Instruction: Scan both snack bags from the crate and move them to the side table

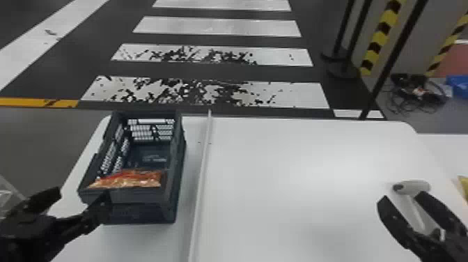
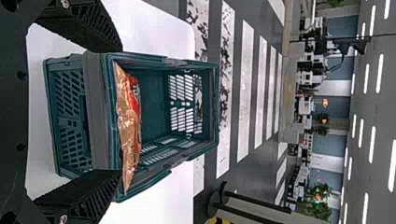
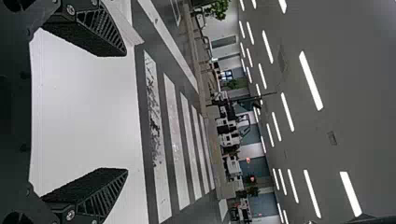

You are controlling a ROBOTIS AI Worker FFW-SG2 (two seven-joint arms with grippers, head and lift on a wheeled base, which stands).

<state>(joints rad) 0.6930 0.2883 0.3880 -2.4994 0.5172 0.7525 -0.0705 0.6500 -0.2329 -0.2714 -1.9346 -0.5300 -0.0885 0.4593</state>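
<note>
In the head view my left gripper (image 1: pixel 82 200) stands open at the near end of the dark crate (image 1: pixel 170 195). An orange-red snack bag (image 1: pixel 130 179) lies inside, against the crate's near wall. The left wrist view has the left gripper (image 2: pixel 119 112) with its fingers wide apart, the crate (image 2: pixel 98 107) and the snack bag (image 2: pixel 128 123) beyond them. My right gripper (image 1: pixel 400 197) is open over the right part of the table, by a white scanner (image 1: pixel 414 188). In the right wrist view the right gripper (image 3: pixel 126 112) holds nothing.
A white table (image 1: pixel 296 174) carries the crate and scanner. A raised white strip (image 1: pixel 200 184) runs along it right of the crate. Another white surface (image 1: pixel 445 149) adjoins at the right, with part of a yellow item (image 1: pixel 463 184) at the view's edge. Dark poles stand behind the table.
</note>
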